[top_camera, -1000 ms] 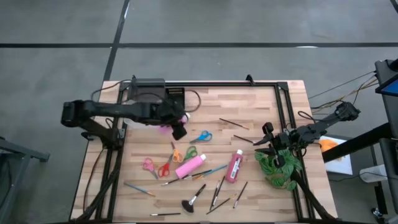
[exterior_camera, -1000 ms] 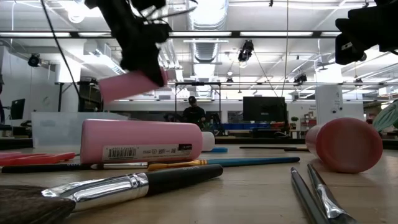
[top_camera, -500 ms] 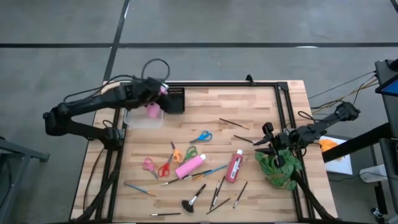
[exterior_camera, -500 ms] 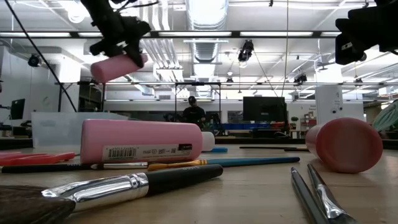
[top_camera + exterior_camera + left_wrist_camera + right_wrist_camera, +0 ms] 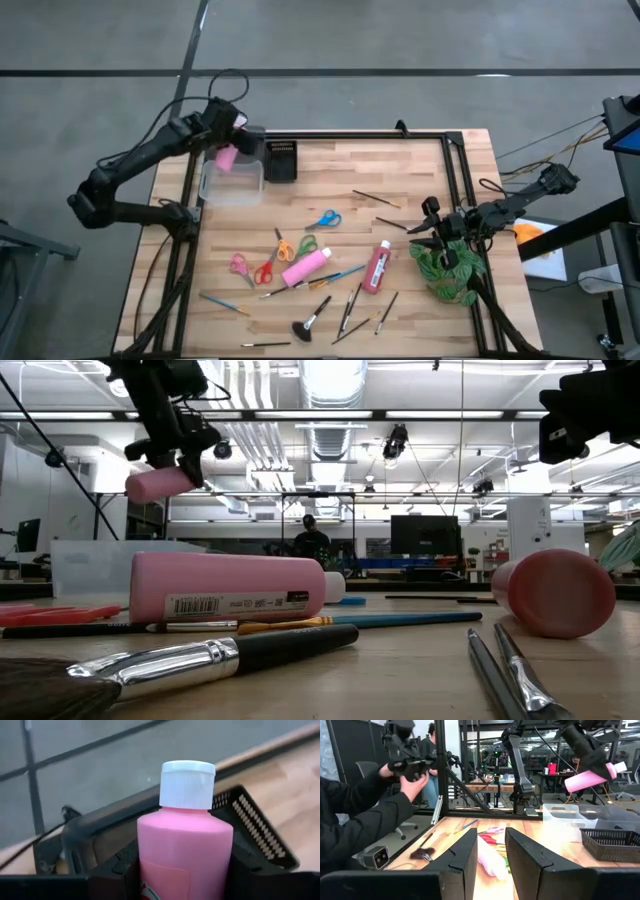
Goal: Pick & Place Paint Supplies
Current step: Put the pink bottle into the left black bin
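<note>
My left gripper (image 5: 229,150) is shut on a pink paint bottle (image 5: 226,158) with a white cap (image 5: 187,784). It holds the bottle in the air over the clear tub (image 5: 232,182) at the table's far left; the bottle also shows in the low view (image 5: 158,484). My right gripper (image 5: 432,226) is open and empty at the right, by the green plant (image 5: 447,268). A second pink bottle (image 5: 305,267), a red tube (image 5: 377,266), small scissors (image 5: 322,219) and several thin brushes (image 5: 350,305) lie flat on the table. My left gripper pinches the bottle's body (image 5: 150,870) between its two fingers, one on each side. The fingers lie across the bottle, with the cap pointing out to one side of the gripper. The bottle is lifted clear above the tub and tilted close to level (image 5: 158,484).
A black mesh tray (image 5: 281,160) stands right of the tub at the far edge. More scissors (image 5: 285,248) and a broad brush (image 5: 303,327) lie mid-table. Black frame rails (image 5: 458,170) run along the table's edges. A person's hand (image 5: 412,780) shows beyond the table.
My left gripper has carried the pink bottle from over the table's middle toward the far left corner. It now holds the bottle over the clear tub, still shut on it and clear of the table. My right arm has kept still.
</note>
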`<move>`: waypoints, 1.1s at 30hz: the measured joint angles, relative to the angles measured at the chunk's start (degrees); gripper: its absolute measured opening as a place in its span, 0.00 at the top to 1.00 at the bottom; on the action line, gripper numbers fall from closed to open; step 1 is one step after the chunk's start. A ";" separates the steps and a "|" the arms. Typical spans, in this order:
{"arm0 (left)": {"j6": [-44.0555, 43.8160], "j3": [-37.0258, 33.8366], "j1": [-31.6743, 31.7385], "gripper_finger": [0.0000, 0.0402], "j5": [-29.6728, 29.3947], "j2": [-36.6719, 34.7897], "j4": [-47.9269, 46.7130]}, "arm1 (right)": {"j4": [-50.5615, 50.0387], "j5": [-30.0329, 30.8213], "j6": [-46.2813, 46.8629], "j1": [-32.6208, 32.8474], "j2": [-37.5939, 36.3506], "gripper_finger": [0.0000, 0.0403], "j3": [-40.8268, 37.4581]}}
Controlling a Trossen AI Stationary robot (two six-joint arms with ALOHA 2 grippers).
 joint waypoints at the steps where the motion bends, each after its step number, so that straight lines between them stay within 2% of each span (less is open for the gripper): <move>1: 2.46 0.00 1.04 0.55 1.36 0.57 0.07 | 0.01 -0.01 0.00 0.01 0.00 0.76 0.02; 6: 15.73 0.00 4.33 0.55 3.33 4.62 -0.08 | 0.01 -0.01 0.00 0.00 0.00 0.76 0.02; 18: 44.62 0.00 4.46 0.55 2.50 16.08 0.05 | 0.00 0.00 0.00 0.00 -0.02 0.76 0.00; 24: 48.98 0.00 4.55 0.55 1.81 20.38 1.85 | 0.00 -0.02 0.00 0.00 0.00 0.76 0.02; 33: 49.28 0.00 4.70 0.55 0.50 25.09 2.25 | 0.00 0.00 0.00 0.00 -0.02 0.76 0.02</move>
